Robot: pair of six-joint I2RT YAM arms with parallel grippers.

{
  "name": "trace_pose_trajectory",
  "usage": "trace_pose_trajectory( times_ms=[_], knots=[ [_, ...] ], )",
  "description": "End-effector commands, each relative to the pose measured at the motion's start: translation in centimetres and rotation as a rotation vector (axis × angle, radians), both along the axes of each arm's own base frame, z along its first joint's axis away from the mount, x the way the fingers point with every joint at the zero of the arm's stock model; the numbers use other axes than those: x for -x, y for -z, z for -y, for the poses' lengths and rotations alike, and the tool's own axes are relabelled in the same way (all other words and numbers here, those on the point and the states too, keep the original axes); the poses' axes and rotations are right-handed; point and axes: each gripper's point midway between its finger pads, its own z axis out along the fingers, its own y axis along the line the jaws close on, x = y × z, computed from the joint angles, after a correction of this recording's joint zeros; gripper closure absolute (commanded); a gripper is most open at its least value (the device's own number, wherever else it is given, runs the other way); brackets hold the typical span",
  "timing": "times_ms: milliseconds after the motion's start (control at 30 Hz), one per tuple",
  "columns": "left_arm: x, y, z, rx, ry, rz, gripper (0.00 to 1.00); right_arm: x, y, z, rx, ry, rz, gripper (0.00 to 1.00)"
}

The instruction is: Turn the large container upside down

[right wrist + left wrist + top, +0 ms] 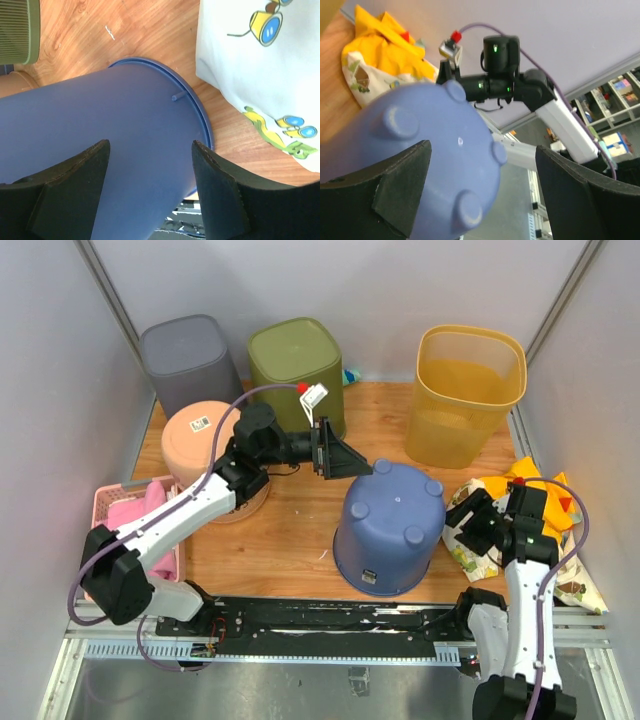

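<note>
The large container is a blue bucket standing mouth down on the wooden table, its studded base facing up. My left gripper hovers open just off the upper left of that base. In the left wrist view the blue container fills the space ahead of the left gripper, whose jaws stand wide and apart from it. My right gripper is open beside the bucket's right wall. In the right wrist view the right gripper frames the container's side and its rim resting on the wood.
At the back stand a grey bin, an olive bin and a yellow translucent bin. A peach tub and a pink basket sit at the left. A yellow patterned cloth lies under the right arm.
</note>
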Motion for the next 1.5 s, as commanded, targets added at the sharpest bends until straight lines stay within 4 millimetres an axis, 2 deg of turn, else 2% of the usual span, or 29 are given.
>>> trace_pose_trajectory(
  times_ms=[0, 33, 167, 300, 433, 533, 600, 667, 733, 833, 933, 1000, 1100, 1200, 1267, 1333, 1467],
  knots=[
    [0.1, -4.5, -0.8, -0.028, -0.052, 0.133, 0.1, 3.2, 0.2, -0.9, 0.015, -0.052, -0.054, 0.32],
    [0.0, -5.4, -1.1, -0.037, -0.072, 0.161, 0.1, 3.7, 0.3, -1.0, 0.019, -0.064, -0.066, 0.32],
    [0.0, -6.7, -2.4, -0.082, -0.133, 0.215, 0.09, 4.2, 0.7, -2.3, -0.018, -0.145, -0.023, 0.33],
    [0.5, -7.0, -3.0, -0.098, -0.142, 0.228, 0.09, 3.3, 0.4, -5.4, -0.182, -0.208, 0.074, 0.32],
    [1.2, -6.7, -3.2, -0.095, -0.12, 0.209, 0.09, 1.5, -1.3, -7.9, -0.231, -0.198, 0.212, 0.32],
    [1.7, -6.7, -3.4, -0.088, -0.109, 0.202, 0.09, -0.1, -2.3, -10.6, -0.233, -0.228, 0.288, 0.32],
    [1.9, -6.8, -3.5, -0.084, -0.103, 0.201, 0.09, -0.6, -3.1, -13.5, -0.219, -0.311, 0.3, 0.32],
    [2.2, -6.9, -3.6, -0.086, -0.102, 0.203, 0.08, -1.8, -3.2, -16.3, -0.179, -0.402, 0.262, 0.32],
    [2.4, -6.8, -3.8, -0.095, -0.098, 0.202, 0.09, -3.0, -3.6, -17.8, -0.123, -0.466, 0.206, 0.32],
    [3.4, -6.4, -4.2, -0.119, -0.082, 0.205, 0.09, -4.7, -4.5, -16.6, 0.014, -0.465, 0.2, 0.32],
    [4.5, -5.4, -4.6, -0.164, -0.053, 0.216, 0.09, -6.5, -6.8, -13.4, 0.138, -0.383, 0.288, 0.31],
    [5.3, -4.7, -4.7, -0.192, -0.025, 0.225, 0.09, -7.4, -9.2, -10.7, 0.227, -0.319, 0.363, 0.3],
    [5.9, -3.7, -4.3, -0.23, -0.002, 0.24, 0.09, -8.2, -14.0, -6.0, 0.427, -0.241, 0.465, 0.29],
    [5.2, -3.4, -3.6, -0.256, -0.026, 0.261, 0.09, -9.6, -19.2, -2.7, 0.583, -0.19, 0.541, 0.29],
    [4.0, -3.6, -3.1, -0.27, -0.064, 0.27, 0.09, -10.9, -22.1, -1.9, 0.654, -0.194, 0.562, 0.28],
    [2.7, -3.9, -2.8, -0.283, -0.109, 0.28, 0.09, -12.6, -24.0, -2.0, 0.714, -0.239, 0.56, 0.28],
    [-0.2, -5.0, -2.5, -0.3, -0.236, 0.292, 0.09, -17.2, -25.5, -3.9, 0.767, -0.371, 0.526, 0.28]
  ],
)
